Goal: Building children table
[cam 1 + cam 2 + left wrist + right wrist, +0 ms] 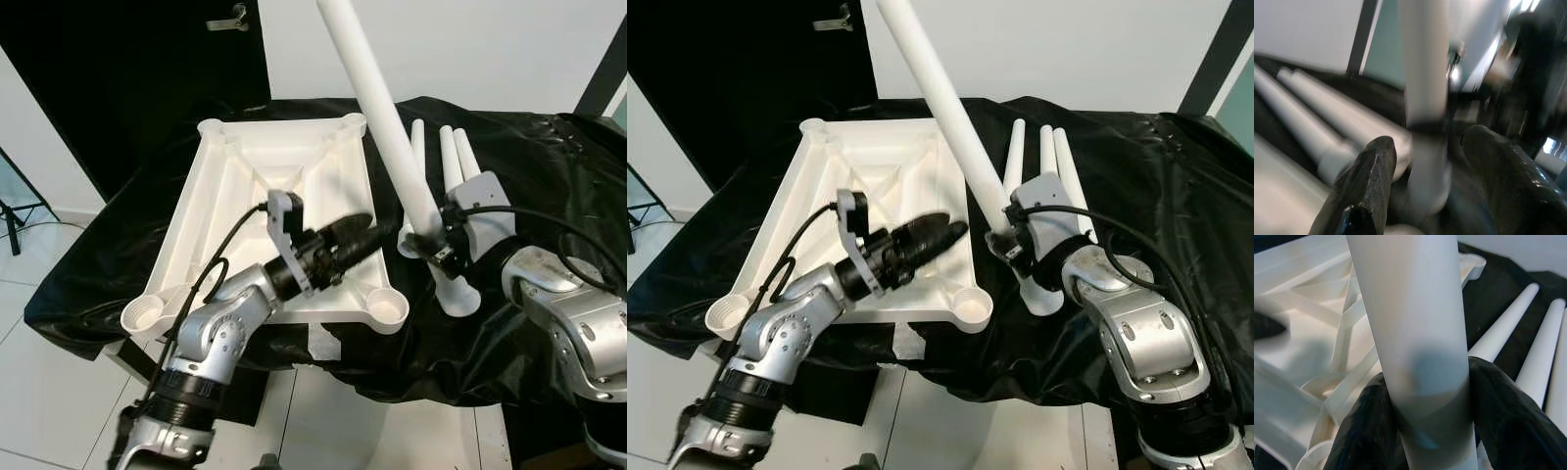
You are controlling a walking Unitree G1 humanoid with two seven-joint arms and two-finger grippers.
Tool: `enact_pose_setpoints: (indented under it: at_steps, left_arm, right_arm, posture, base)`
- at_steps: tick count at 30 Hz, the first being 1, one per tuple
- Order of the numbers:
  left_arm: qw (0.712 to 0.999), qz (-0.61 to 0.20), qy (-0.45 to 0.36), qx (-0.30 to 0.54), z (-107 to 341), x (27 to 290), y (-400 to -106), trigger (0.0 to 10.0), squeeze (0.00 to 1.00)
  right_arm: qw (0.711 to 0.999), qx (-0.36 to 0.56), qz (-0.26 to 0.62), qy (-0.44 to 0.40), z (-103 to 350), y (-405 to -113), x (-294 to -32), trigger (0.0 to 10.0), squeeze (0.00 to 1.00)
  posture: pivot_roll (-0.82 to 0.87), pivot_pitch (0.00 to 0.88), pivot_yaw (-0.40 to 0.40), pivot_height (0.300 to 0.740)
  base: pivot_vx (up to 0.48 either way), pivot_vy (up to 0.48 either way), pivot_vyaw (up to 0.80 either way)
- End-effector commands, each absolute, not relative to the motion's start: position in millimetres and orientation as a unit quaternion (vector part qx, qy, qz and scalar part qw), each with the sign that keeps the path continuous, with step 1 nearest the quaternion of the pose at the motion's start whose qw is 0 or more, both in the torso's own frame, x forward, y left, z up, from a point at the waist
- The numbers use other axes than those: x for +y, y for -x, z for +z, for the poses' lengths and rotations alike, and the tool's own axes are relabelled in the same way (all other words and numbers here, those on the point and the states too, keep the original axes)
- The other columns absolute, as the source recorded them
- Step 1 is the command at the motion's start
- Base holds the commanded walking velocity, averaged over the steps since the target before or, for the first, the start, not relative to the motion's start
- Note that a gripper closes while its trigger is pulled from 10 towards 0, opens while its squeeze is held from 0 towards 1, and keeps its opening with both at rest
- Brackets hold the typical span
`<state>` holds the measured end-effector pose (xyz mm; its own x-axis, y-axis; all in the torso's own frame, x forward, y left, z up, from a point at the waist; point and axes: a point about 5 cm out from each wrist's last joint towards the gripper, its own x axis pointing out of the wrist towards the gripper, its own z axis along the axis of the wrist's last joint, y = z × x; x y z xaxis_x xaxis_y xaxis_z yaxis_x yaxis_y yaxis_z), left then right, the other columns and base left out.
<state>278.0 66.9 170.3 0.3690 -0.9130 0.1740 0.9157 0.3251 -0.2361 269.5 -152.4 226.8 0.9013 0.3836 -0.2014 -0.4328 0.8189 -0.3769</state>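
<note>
Two black fingers of our right gripper (428, 238) pinch a white table leg (377, 110) near its lower end, one finger (1367, 431) pressed to each side of the smooth round tube. From the grip the leg rises at a slant, up and toward our left, well above the table. Just beside this gripper, on its far side, three more legs (446, 157) lie side by side on the black cloth (549, 166), their flared ends near our right wrist.

Our left gripper (364, 231) reaches over the near right part of the tabletop (245, 162), its tip pointing at the held leg's lower end and close to it. Its fingers (1364, 191) stand spread, with the blurred leg seen between and beyond them in the left wrist view; they touch nothing that we can make out.

Under and behind the left gripper lies the tabletop, upside down: a white plastic rectangle with raised ribs crossing its underside and a round socket at each corner. The near right socket (389, 308) sits just below the left gripper, between the two arms. The cloth beneath is shiny, creased and draped over the edge, above a pale tiled floor (39, 392).
</note>
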Motion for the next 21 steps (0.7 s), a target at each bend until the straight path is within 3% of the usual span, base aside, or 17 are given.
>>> enact_pose_setpoints:
  at_steps: [1,13,21]
  left_arm:
    - [0.685,-0.723,0.084,0.021,151,66,-251,10.0,0.0]
    - [0.666,-0.733,-0.027,0.137,106,72,-237,10.0,0.0]
    - [0.698,-0.693,-0.096,0.152,90,65,-249,10.0,0.0]
  right_arm:
    - [0.956,0.024,0.2,0.212,240,-273,-155,10.0,0.0]
    - [0.958,-0.024,0.194,0.211,257,-279,-154,10.0,0.0]
    - [0.952,-0.043,0.23,0.198,258,-274,-141,10.0,0.0]
  posture:
    - [0.13,0.0,0.025,0.74]
    - [0.13,0.0,0.02,0.74]
    - [0.14,0.0,0.019,0.74]
  base:
    - [0.0,0.0,0.0]
    - [0.0,0.0,0.0]
    - [0.0,0.0,0.0]
